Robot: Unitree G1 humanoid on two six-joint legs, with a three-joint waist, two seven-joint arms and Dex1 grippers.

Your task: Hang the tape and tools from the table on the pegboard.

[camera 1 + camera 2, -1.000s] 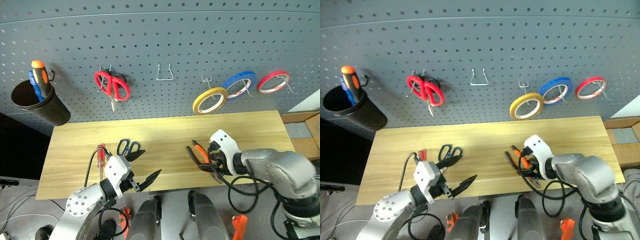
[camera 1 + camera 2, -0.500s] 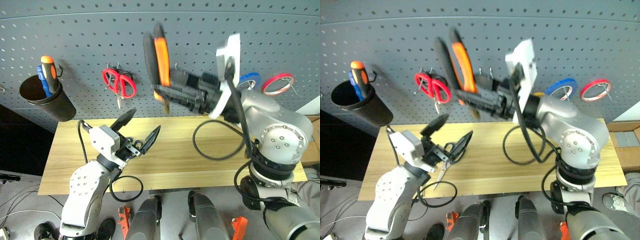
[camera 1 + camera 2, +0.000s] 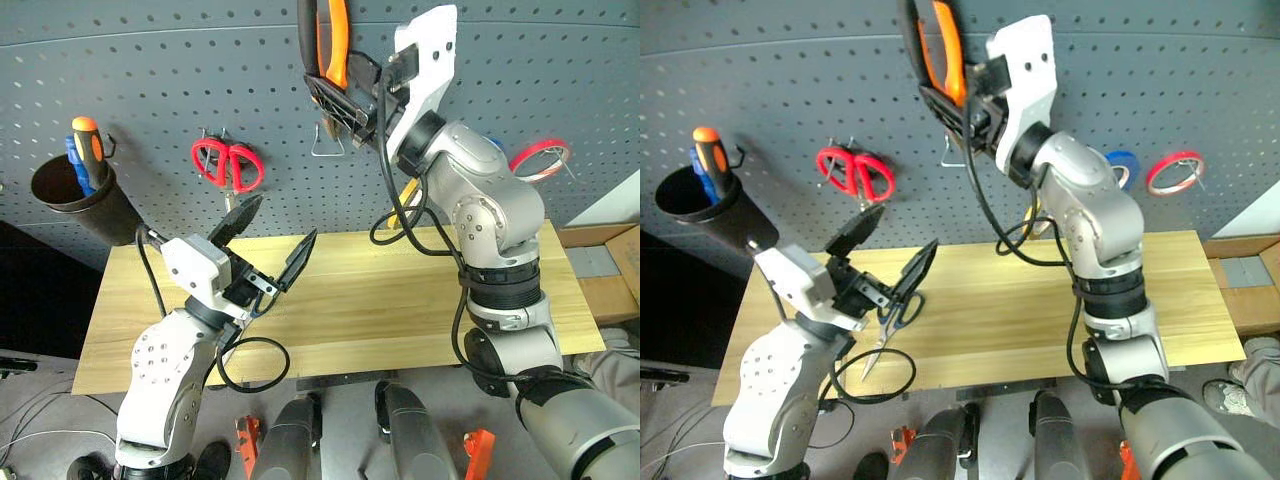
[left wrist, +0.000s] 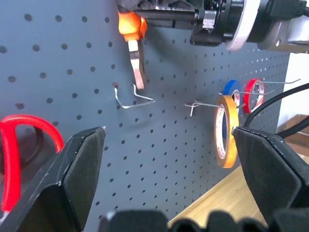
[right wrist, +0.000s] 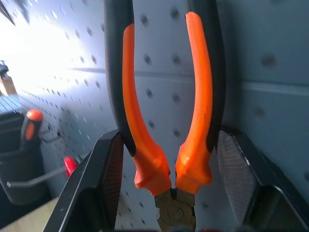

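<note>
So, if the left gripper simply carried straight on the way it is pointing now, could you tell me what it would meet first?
Most likely the pegboard: the left gripper, open and empty, points at bare panel just below the wire hook. Depth is hard to judge.

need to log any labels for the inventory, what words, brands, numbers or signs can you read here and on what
None: no word, brand, number or sign can be read in these pictures.
Pliers, held in the right end effector: bare orange-and-black handles.
Yellow tape, on a pegboard hook: no print visible.
Red scissors: no visible marking.
</note>
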